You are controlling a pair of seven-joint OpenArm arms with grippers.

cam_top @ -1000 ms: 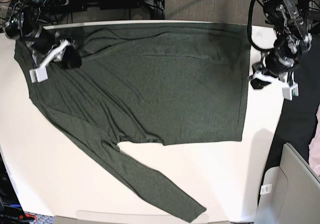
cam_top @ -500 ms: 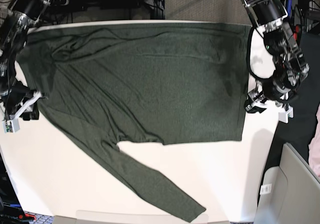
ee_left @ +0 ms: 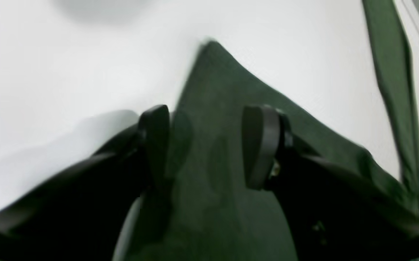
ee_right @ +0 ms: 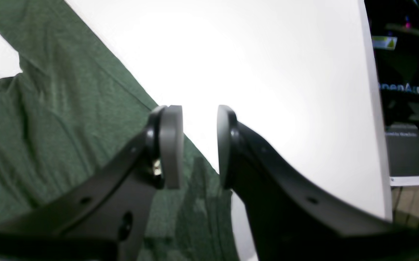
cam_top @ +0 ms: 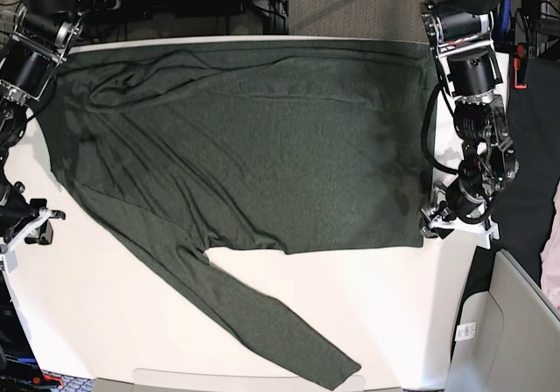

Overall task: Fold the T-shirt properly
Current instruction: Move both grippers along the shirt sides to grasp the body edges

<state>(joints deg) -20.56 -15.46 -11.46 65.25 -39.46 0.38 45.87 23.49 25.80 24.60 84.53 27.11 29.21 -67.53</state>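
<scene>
The T-shirt (cam_top: 254,156) is spread flat over the white table (cam_top: 105,322), one long sleeve (cam_top: 254,326) trailing diagonally toward the table's near edge. The left gripper (ee_left: 209,145) is seen with its jaws spread apart, poised at the shirt's lower hem corner; dark fabric lies beneath and between the fingers (ee_left: 260,145), though no pinch is visible. The right gripper (ee_right: 199,145) is held with a narrow gap between its pads, nothing clamped; the shirt's edge lies below and to one side of it.
</scene>
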